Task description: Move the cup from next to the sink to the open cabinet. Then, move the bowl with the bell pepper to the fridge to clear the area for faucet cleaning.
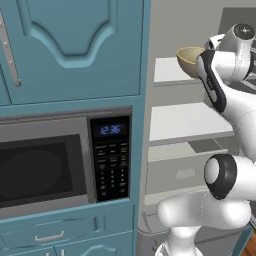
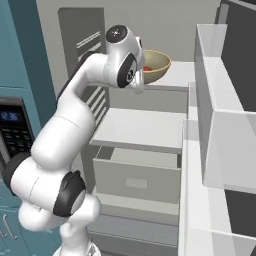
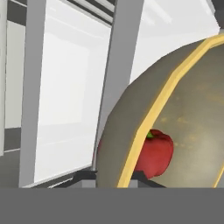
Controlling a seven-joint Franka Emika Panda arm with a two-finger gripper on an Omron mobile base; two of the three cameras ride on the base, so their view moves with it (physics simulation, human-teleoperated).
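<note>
- My claw [image 3: 114, 178] is clamped on the rim of the bowl [image 3: 183, 100], one fingertip either side.
- The red bell pepper [image 3: 155, 153] lies inside the bowl, against its wall.
- Beyond the bowl stand the fridge's [image 3: 65, 96] white shelves and grey uprights.

A built-in microwave [image 1: 60, 160] with a lit blue clock sits in teal cabinetry [image 1: 75, 50]; a grey wall [image 2: 165, 25] stands behind.
</note>
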